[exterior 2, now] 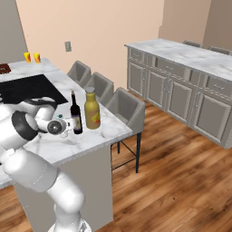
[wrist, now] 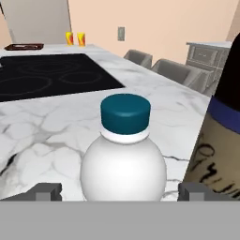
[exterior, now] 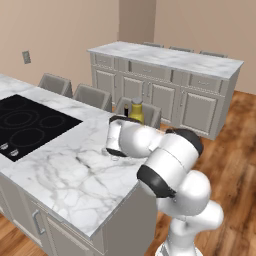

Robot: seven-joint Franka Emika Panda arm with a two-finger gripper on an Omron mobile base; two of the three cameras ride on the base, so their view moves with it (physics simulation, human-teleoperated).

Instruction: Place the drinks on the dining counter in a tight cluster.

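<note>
Our claw (wrist: 121, 192) stands spread, a fingertip either side of the water bottle (wrist: 123, 150) at lower centre, which rests on the tabletop (exterior 2: 97, 131) just beside the wine bottle (exterior 2: 75, 114) and amber bottle (exterior 2: 92, 109), so the cluster looks tight.

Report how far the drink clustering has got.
Done, by the look of it: the wine bottle and the amber bottle stand side by side on the dining counter, and the water bottle stands upright close beside the wine bottle. In hand: nothing; the gripper is open, its fingers either side of the water bottle. Left: probably only backing the arm away.
</note>
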